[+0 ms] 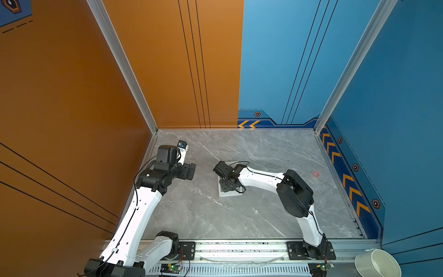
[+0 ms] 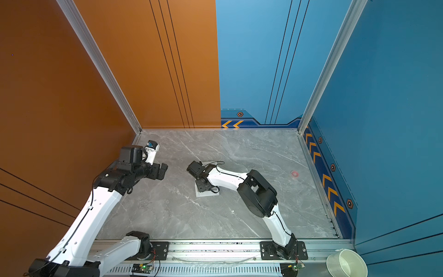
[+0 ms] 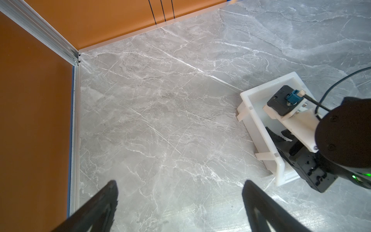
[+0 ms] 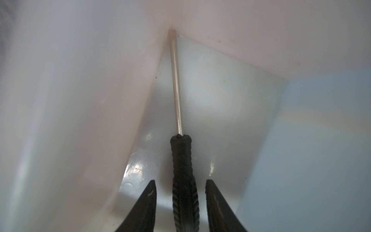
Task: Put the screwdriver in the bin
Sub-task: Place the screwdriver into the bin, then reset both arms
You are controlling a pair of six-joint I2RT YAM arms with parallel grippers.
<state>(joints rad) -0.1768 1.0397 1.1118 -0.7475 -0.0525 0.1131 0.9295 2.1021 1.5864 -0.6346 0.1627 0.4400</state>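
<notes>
Right end effector part-open, holding nothing; screwdriver lies in the bin. Widen fully, then lift straight up, avoiding the handle.

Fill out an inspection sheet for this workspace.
Surface: grey marble-patterned table.
Job's things: screwdriver inside the white bin, tip in a corner.
Clutter: small red object; white cup outside the front rail.
Grippers: right gripper open, jaws clear of the screwdriver; left gripper open, empty.
Cables: black cable looped at the right wrist.
Surroundings: orange wall, blue wall.
</notes>
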